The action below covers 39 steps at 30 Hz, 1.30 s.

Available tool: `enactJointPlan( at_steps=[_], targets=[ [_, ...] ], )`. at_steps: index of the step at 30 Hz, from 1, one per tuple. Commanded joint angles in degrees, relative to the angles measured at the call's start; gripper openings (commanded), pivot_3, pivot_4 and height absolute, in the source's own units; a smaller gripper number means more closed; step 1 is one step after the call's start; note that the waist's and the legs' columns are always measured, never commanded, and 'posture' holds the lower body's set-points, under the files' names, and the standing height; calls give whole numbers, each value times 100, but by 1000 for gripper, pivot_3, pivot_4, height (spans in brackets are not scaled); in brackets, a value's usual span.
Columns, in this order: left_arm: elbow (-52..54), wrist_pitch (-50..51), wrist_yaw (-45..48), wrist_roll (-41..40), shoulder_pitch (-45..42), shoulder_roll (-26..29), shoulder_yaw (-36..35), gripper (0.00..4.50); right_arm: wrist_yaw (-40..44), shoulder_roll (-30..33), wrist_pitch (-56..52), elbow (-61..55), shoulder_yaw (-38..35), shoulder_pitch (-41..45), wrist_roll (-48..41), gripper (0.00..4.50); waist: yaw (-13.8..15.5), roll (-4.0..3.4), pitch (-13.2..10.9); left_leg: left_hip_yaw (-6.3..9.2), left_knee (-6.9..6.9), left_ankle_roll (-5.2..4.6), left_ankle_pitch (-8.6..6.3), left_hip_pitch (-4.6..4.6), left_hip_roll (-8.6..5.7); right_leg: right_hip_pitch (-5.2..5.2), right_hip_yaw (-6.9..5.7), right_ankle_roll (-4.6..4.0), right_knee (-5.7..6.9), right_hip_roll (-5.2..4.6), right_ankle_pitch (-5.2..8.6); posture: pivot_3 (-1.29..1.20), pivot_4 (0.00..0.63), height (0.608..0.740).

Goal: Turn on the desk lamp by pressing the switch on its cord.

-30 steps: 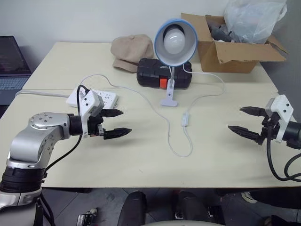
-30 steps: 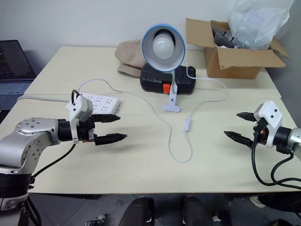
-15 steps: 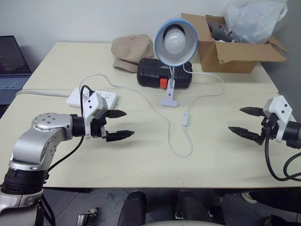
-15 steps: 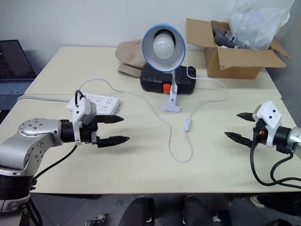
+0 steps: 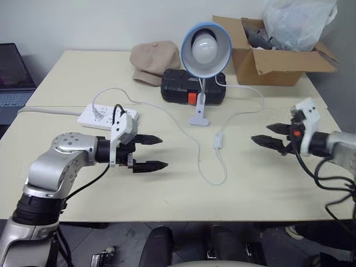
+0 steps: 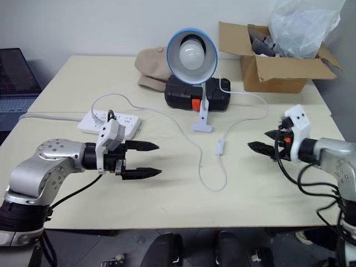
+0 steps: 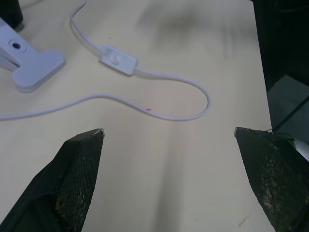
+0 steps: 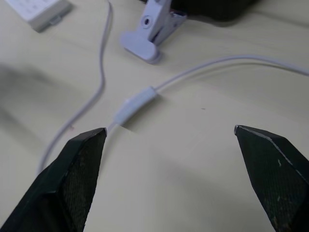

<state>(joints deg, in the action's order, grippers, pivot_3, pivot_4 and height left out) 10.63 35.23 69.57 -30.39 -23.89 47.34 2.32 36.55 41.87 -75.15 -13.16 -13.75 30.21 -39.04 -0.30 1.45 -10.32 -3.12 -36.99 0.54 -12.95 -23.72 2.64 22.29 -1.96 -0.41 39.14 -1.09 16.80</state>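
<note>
the switch [image 5: 218, 142] is being left untouched on the table [image 5: 167, 194] between both wide-spread grippers, left gripper [image 5: 156, 152] and right gripper [image 5: 266, 135], while the cord [image 5: 208, 177] is being partly hidden behind the desk lamp [image 5: 206, 50].

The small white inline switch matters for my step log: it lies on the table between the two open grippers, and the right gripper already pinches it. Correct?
Not quite. The small white inline switch does lie on the table between the open grippers, but the right gripper is not pinching it; it hangs beside the switch, apart from it, as the left eye view shows. The left gripper is apart too.
</note>
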Motion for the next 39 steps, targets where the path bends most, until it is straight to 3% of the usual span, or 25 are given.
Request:
enactJointPlan(
  at_steps=[1, 6, 12, 36, 37, 39],
  targets=[
    [22, -181, 56, 64, -139, -68, 85, 4500, -511, -480, -1192, 210, -262, 584, -206, 4450, 15, 0, 0, 1, 0, 0, 0, -4, 0, 2, -1, 0, -1, 0, 0, 0, 150, 740],
    [-39, -252, 81, 144, -223, -189, 225, 4500, -1131, -1472, -1712, 692, -315, 1166, 60, 4450, 18, 0, 0, 0, 1, -1, -1, -14, -3, 8, -1, -2, -3, -2, -1, 0, 150, 740],
    [3, -257, 84, 171, -283, -267, 324, 4500, -1767, -2298, -1470, 1549, -337, 1563, 537, 4450, 13, 1, 1, 1, 0, -2, -1, -15, -2, 12, -2, -6, 4, -1, -4, 0, 150, 740],
    [-145, -480, -15, 334, -273, -520, 354, 4500, -1741, -2528, -288, 3707, 225, 2405, 1253, 4450, -15, 1, 1, -9, 2, -3, -1, -19, 1, 33, 9, -8, 24, 3, -5, 0, 150, 740],
    [-153, -487, -18, 338, -273, -525, 356, 4500, -1736, -2525, -247, 3790, 225, 2429, 1271, 4086, -17, 1, 1, -9, 2, -3, -1, -19, 1, 34, 9, -8, 25, 4, -5, 0, 150, 740],
    [-164, -502, -16, 348, -273, -534, 362, 4500, -1725, -2527, -171, 3945, 232, 2484, 1302, 3806, -19, 1, 1, -11, 2, -3, -1, -19, 1, 35, 10, -8, 26, 4, -5, 0, 150, 740]
  ],
)
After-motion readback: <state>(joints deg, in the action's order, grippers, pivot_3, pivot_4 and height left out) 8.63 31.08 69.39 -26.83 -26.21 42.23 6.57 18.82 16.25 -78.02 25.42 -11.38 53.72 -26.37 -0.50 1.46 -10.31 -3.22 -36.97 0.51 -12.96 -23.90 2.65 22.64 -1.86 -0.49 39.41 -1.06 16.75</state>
